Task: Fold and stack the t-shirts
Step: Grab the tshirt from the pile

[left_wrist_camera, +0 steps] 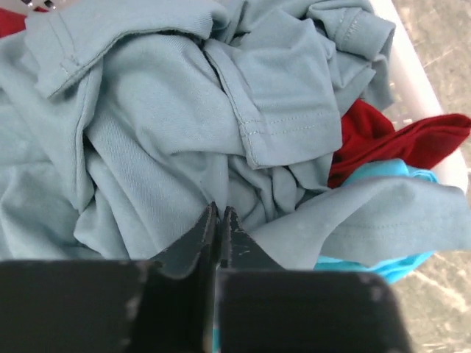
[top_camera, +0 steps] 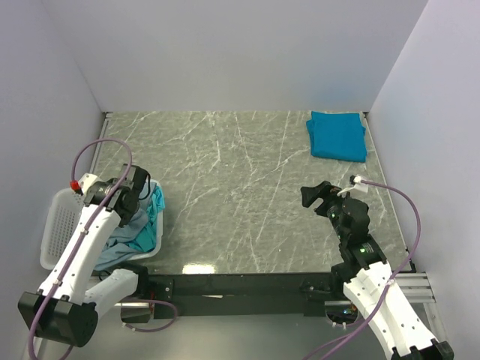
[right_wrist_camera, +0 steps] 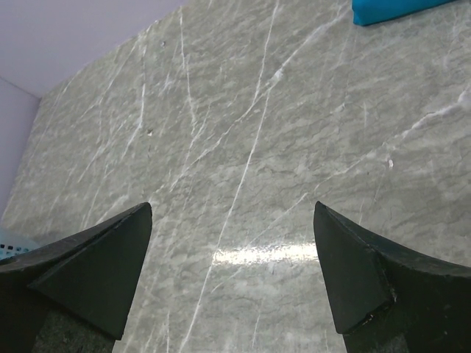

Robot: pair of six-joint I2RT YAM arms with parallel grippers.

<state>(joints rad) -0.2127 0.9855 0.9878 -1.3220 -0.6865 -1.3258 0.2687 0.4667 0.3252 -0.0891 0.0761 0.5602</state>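
Observation:
A crumpled grey-blue t-shirt (left_wrist_camera: 147, 132) fills the white laundry basket (top_camera: 64, 225) at the table's left edge. A red t-shirt (left_wrist_camera: 383, 140) and a turquoise one (left_wrist_camera: 397, 268) lie under it on the right. My left gripper (left_wrist_camera: 221, 208) reaches down into the basket (left_wrist_camera: 419, 81). Its jaws are pressed together, with the tips nipping a fold of the grey-blue cloth. In the top view the left gripper (top_camera: 139, 191) sits over the basket's right half. A folded teal-blue t-shirt (top_camera: 337, 135) lies at the far right. My right gripper (top_camera: 319, 196) hangs open over bare table.
Purple walls close in the marble table (top_camera: 240, 187) at the back and on both sides. In the right wrist view the gripper (right_wrist_camera: 232, 209) looks across the tabletop, with the folded teal-blue t-shirt (right_wrist_camera: 397, 9) at the upper edge. Turquoise cloth (top_camera: 156, 206) hangs over the basket's right rim.

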